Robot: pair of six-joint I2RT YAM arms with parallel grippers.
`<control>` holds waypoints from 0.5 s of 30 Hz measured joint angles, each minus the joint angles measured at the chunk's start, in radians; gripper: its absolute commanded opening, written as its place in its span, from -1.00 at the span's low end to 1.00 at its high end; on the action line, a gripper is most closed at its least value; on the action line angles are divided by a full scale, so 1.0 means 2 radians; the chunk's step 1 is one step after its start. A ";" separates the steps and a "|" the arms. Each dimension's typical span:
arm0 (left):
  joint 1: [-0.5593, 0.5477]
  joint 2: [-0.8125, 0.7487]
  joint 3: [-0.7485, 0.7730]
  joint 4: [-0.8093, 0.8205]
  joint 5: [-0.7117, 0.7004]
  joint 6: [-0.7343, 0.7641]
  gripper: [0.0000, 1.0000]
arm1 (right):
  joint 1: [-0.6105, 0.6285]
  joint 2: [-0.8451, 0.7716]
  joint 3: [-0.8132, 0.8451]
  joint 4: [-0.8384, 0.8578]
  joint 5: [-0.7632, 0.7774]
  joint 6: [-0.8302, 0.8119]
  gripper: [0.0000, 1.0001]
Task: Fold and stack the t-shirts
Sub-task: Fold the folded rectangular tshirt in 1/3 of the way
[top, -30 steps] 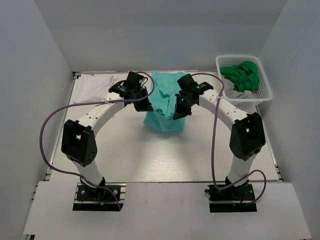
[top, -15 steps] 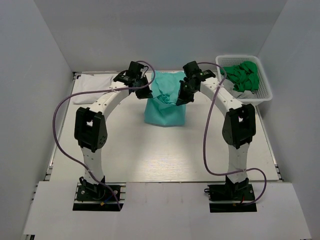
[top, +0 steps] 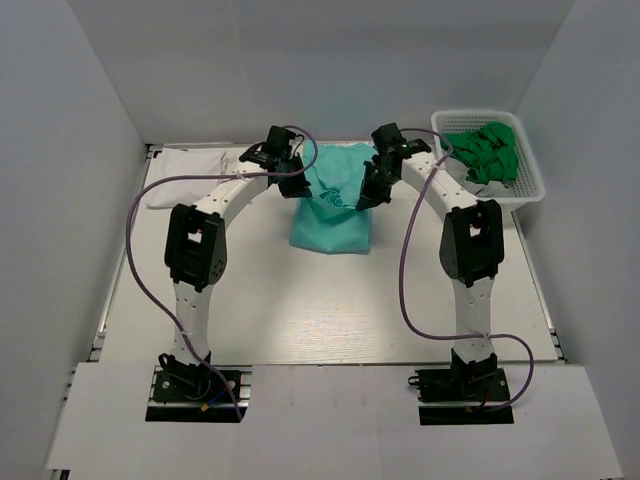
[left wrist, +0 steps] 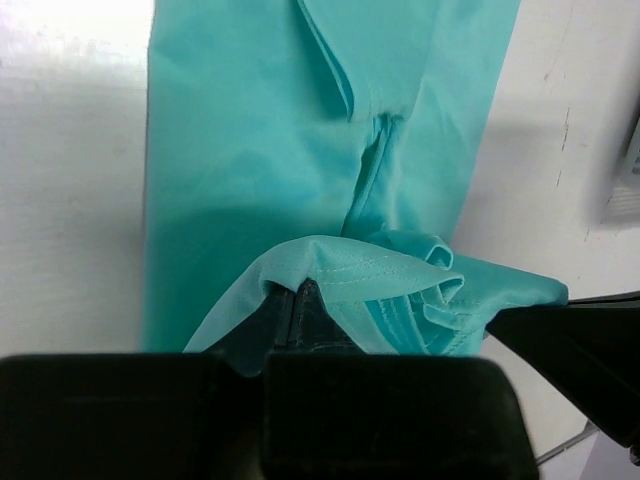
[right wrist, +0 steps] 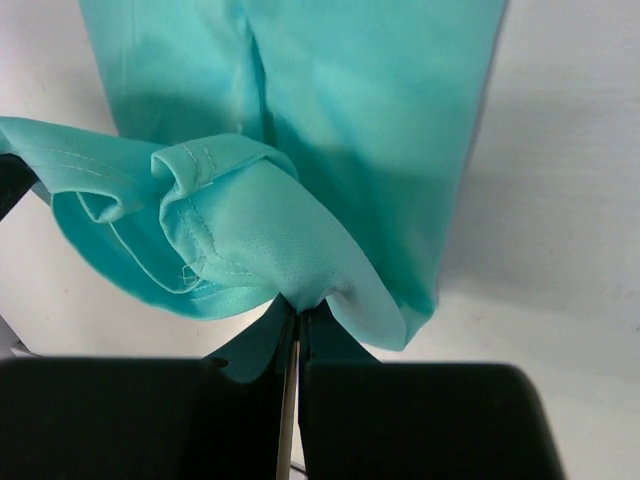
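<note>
A light teal t-shirt lies at the back middle of the table, its near part flat and its edge lifted and bunched between the two arms. My left gripper is shut on the shirt's stitched hem, with cloth draped over the fingertips. My right gripper is shut on a bunched fold of the same shirt, pinched at the tips. Both hold the cloth above the flat part. A white t-shirt lies flat at the back left.
A white mesh basket stands at the back right corner, holding a bright green t-shirt and a grey-white one. Grey walls close in the table on the left, back and right. Purple cables loop from both arms.
Both arms have stretched toward the back of the table, carrying the teal shirt's held edge away from the near side and over the rest of it. Both grippers stayed shut.
</note>
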 measured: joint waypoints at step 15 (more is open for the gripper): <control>0.015 0.084 0.068 0.002 0.003 0.006 -0.91 | -0.034 0.086 0.051 0.040 -0.047 0.012 -0.91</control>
